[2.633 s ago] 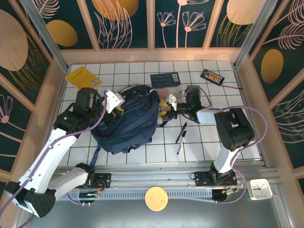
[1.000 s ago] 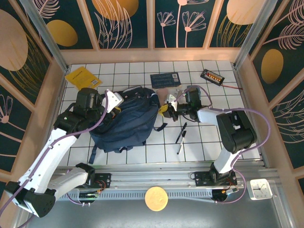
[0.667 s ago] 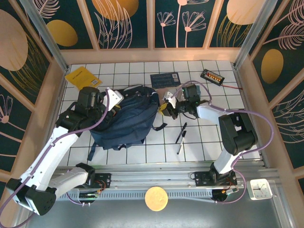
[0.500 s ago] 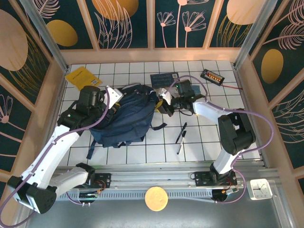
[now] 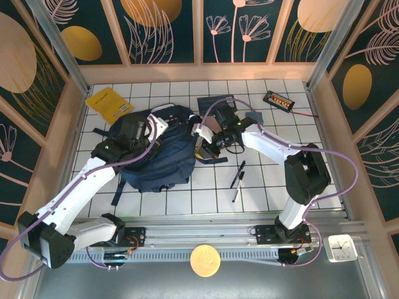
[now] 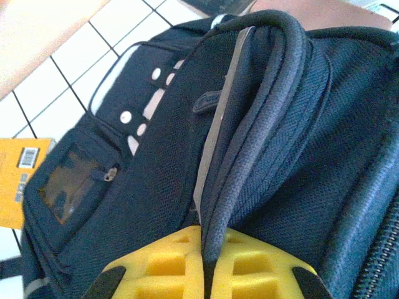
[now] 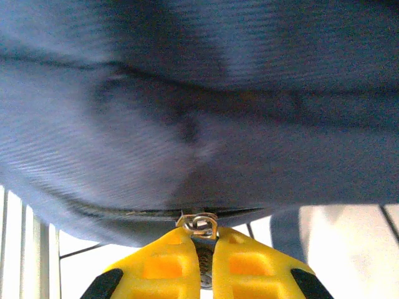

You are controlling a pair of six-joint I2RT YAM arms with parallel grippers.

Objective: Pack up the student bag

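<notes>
Two pens [image 5: 238, 177] lie on the near tiles of the table [image 5: 268, 187], just right of the student bag [image 5: 159, 159]. The bag is slumped left of centre, between both arms.

Left gripper [image 6: 204, 249]: yellow fingers closed tight on a rounded dark strap [image 6: 290, 68] at the bag's top.

Right gripper [image 7: 199, 252]: pinched shut on a metal zipper pull [image 7: 198, 223] at the bag's right edge.

Far row: yellow book [image 5: 109, 103] left, dark booklet [image 5: 207, 101] behind the bag, small black gadget [image 5: 278, 99] right.
</notes>
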